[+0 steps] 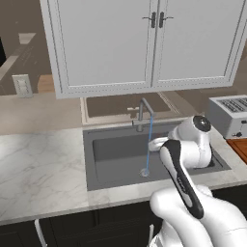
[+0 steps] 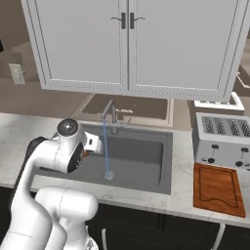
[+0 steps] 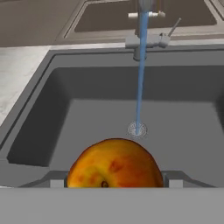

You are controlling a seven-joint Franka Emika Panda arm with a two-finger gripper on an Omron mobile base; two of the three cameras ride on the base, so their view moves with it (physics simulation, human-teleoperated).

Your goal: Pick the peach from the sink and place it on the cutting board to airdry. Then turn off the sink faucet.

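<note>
The peach (image 3: 114, 164) is held between the fingers of the hand (image 3: 114, 181), raised above the front of the sink (image 3: 57, 109). Water is seen running in a thin blue stream (image 3: 140, 70) from the sink faucet (image 3: 144, 26) straight down to the round drain (image 3: 137, 129), just beyond the fruit. The cutting board (image 2: 217, 188) lies on the marble desk (image 2: 183, 161) right of the basin, directly in front of the silver toaster (image 2: 222, 139). White wall cabinets (image 2: 132, 44) hang above the faucet.
</note>
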